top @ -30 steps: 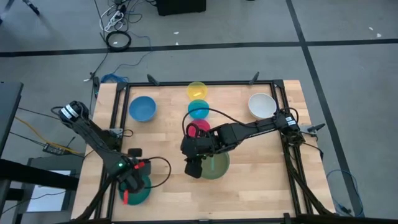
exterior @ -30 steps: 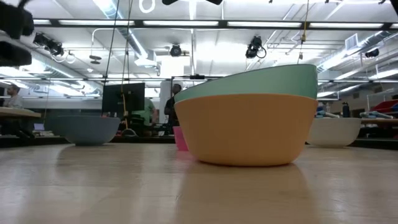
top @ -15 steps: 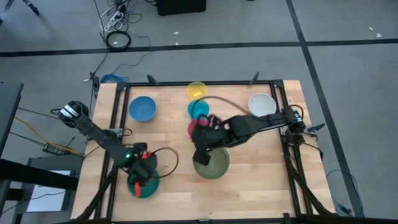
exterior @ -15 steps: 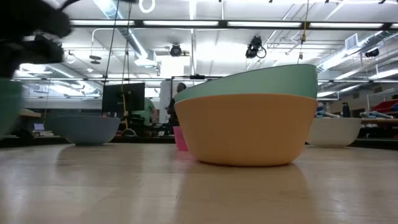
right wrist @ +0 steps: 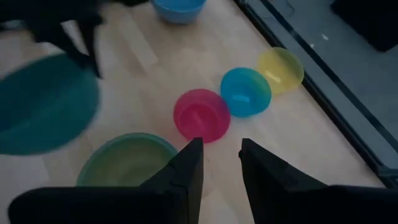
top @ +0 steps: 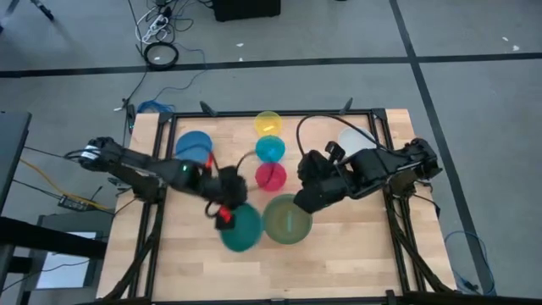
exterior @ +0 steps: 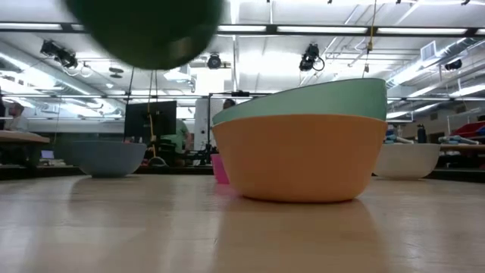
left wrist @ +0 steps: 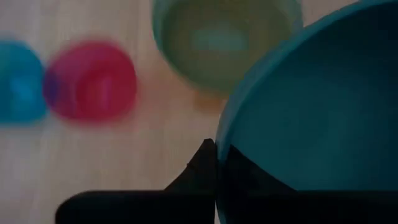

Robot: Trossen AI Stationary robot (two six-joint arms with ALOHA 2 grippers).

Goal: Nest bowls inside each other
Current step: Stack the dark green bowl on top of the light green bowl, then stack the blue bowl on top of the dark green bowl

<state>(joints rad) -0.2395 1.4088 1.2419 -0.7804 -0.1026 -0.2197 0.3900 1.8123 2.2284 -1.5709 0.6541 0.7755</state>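
High view shows the wooden bench [top: 356,246] with both arms reaching toward its middle. Largest of the bowls are the two green ones: the dark green one [top: 240,227] is carried in the air by the left gripper [top: 222,208], whose jaws pinch its rim, just beside the stack; in the low view it hangs blurred above the bench [exterior: 148,29]. The light green bowl [top: 287,219] sits nested in the orange bowl [exterior: 303,158], which rests on the bench near its middle. The right gripper [top: 312,202] hovers just beside this stack, on its far right side; its jaws [right wrist: 217,165] stand slightly apart and hold nothing. The blue bowl [top: 194,146] stands at the far left, the white bowl [top: 356,140] at the far right, partly behind the right arm. Smallest, in a row from the far edge toward the stack: yellow bowl [top: 268,123], cyan bowl [top: 270,149], magenta bowl [top: 271,176], each just beside the next.
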